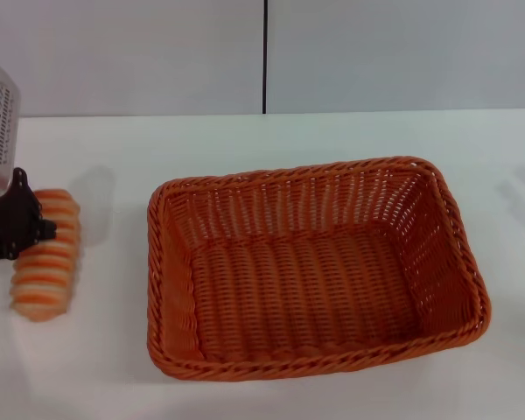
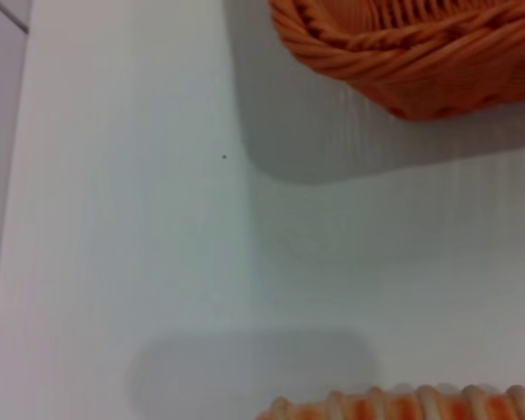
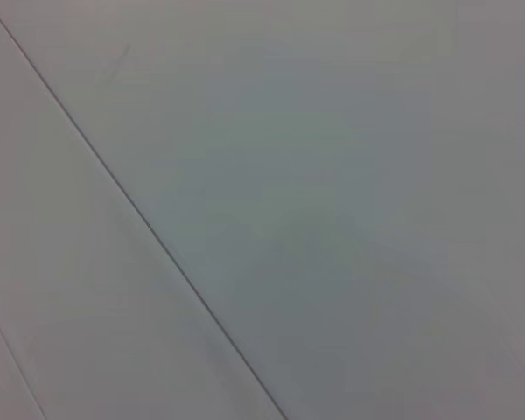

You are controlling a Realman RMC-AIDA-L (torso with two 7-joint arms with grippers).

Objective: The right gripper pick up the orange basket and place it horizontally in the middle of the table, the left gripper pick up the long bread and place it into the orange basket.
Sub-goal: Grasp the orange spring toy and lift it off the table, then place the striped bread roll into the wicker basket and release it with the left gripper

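Left gripper (image 1: 17, 229) partly hiding long bread (image 1: 45, 254), frame-cropped

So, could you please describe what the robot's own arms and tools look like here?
Only the left tool shows: a chunky black claw below a silver wrist with rows of perforations. The right tool and arm are out of view.

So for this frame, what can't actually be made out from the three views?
- Left claw: head view's left edge cuts it off; whether it grips the long bread is unclear.
- Long bread: left wrist view shows only a sliver at the picture's edge.
- Orange basket: just one corner in the left wrist view.
- Right claw: in no view; the right wrist view shows only a blank surface.
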